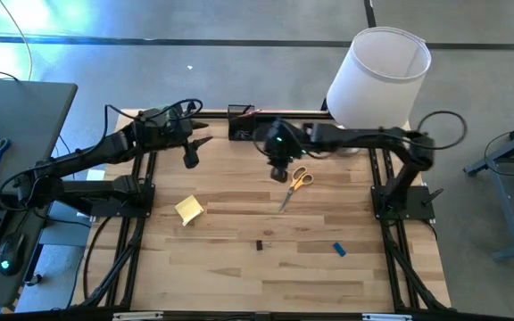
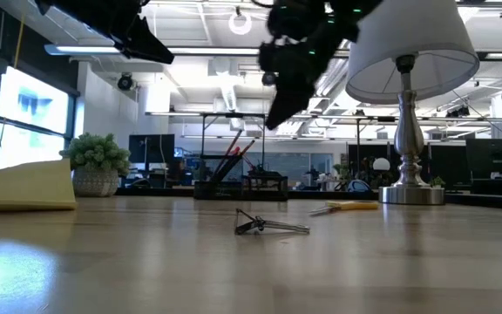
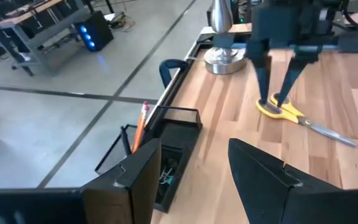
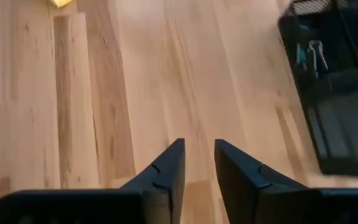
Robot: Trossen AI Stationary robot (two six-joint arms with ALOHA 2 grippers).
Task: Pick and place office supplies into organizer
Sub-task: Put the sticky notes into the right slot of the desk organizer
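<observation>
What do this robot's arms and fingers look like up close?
Both arms are dark, nearly black, built of slim jointed segments with black cables looping along them. The left gripper and the right gripper each end in two flat, wedge-shaped black fingers with angular, stepped edges. A small green light glows on the right arm's wrist. No markings are readable.

Grey concrete floor (image 1: 194, 22), grey side desk (image 1: 20, 116) w/ keyboard, windows (image 2: 24, 113), ceiling lights.
</observation>
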